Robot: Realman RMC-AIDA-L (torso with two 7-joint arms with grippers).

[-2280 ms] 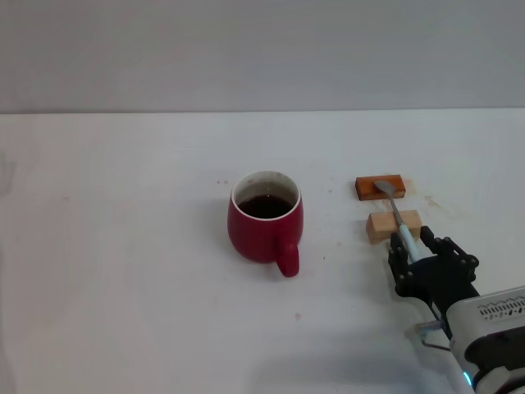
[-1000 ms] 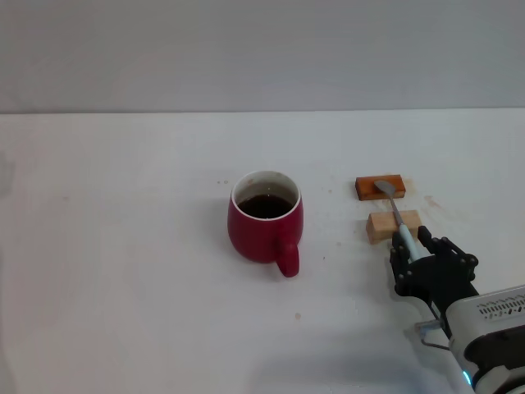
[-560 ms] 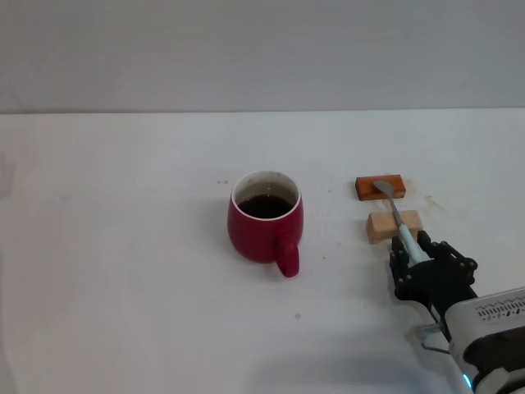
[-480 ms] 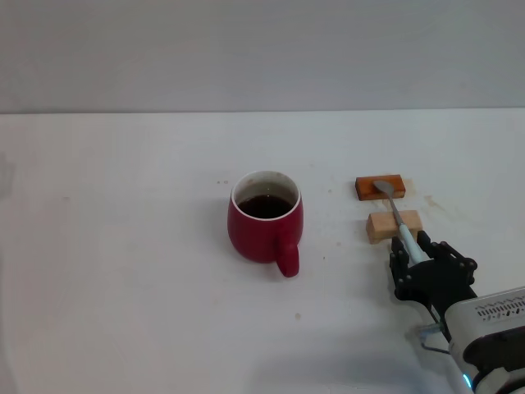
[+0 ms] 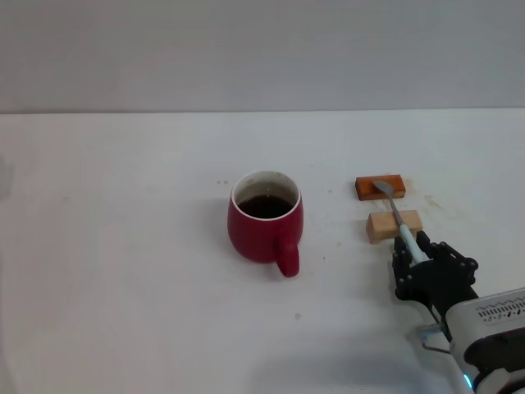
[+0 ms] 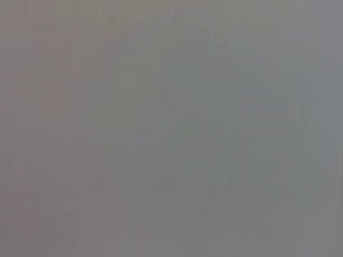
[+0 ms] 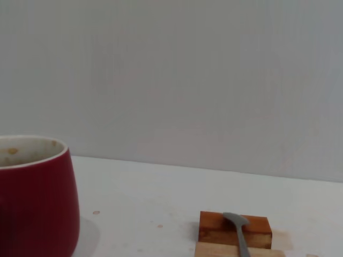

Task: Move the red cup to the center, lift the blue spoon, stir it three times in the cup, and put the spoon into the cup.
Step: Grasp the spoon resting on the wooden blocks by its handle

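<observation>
The red cup (image 5: pixel 265 226) stands upright at the middle of the table with dark liquid inside and its handle toward me; the right wrist view shows its side (image 7: pixel 32 198). To its right lies the blue spoon (image 5: pixel 394 207), its metal bowl on an orange-brown block (image 5: pixel 369 187) and its neck across a pale wooden block (image 5: pixel 379 226). My right gripper (image 5: pixel 410 250) sits at the near end of the pale-blue handle, its black fingers (image 5: pixel 424 244) drawn in close on both sides. In the right wrist view the spoon (image 7: pixel 239 230) rests on both blocks. My left gripper is out of view.
The white table (image 5: pixel 123 246) stretches wide to the left of the cup and behind it, up to a grey wall. The left wrist view shows only plain grey.
The right gripper's fingers have drawn in closer around the spoon's handle. The spoon, the blocks and the cup have not moved.
</observation>
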